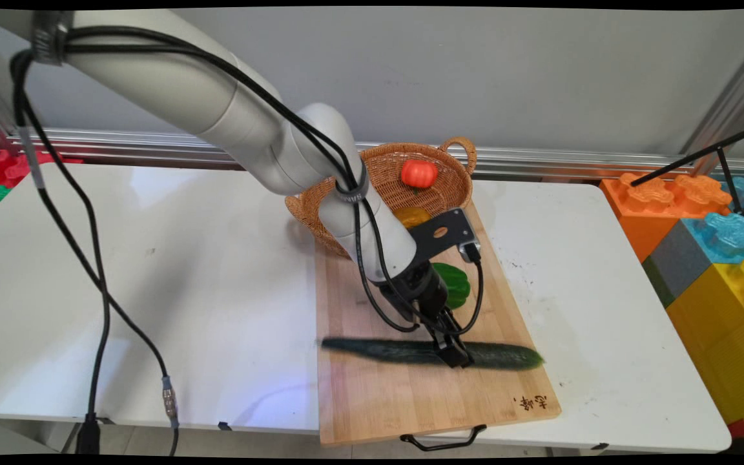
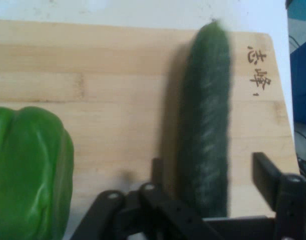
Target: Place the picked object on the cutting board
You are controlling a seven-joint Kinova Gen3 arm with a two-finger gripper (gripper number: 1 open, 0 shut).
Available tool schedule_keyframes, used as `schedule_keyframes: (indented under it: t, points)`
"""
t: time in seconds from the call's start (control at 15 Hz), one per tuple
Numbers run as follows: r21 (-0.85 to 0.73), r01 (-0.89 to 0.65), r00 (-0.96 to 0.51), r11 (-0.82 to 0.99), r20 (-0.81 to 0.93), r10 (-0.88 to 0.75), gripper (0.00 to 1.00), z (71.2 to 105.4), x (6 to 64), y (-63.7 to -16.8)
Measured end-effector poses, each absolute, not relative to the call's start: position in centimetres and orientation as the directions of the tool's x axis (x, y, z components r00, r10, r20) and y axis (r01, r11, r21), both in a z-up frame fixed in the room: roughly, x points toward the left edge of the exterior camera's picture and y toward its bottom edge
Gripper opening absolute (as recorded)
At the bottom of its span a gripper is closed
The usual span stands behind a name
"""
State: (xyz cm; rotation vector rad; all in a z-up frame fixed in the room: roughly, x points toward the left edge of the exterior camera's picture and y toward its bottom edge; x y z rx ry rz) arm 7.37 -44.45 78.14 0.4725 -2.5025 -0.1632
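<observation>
So the gripper (image 1: 453, 352) is down on the cutting board (image 1: 372, 400), jaws spread apart with one finger on each side of the cucumber (image 1: 372, 349), straddling it across its width. The cucumber lies along the board's near half. A green pepper (image 1: 456, 284) sits just behind it on the board, half hidden by the wrist. At the board's far end a basket (image 1: 456, 187) holds a tomato (image 1: 418, 173) and something yellowish the arm mostly covers.
</observation>
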Motion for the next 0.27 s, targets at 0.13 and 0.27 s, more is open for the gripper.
schedule_keyframes:
  t: [0.13, 0.27]
  points:
    - [0.218, -0.293, -0.767, 0.931, 0.527, -0.365, 1.00, 77.74, 7.25, -44.53]
    - [0.217, -0.288, -0.765, 0.933, 0.534, -0.360, 1.00, 77.51, 7.18, -44.54]
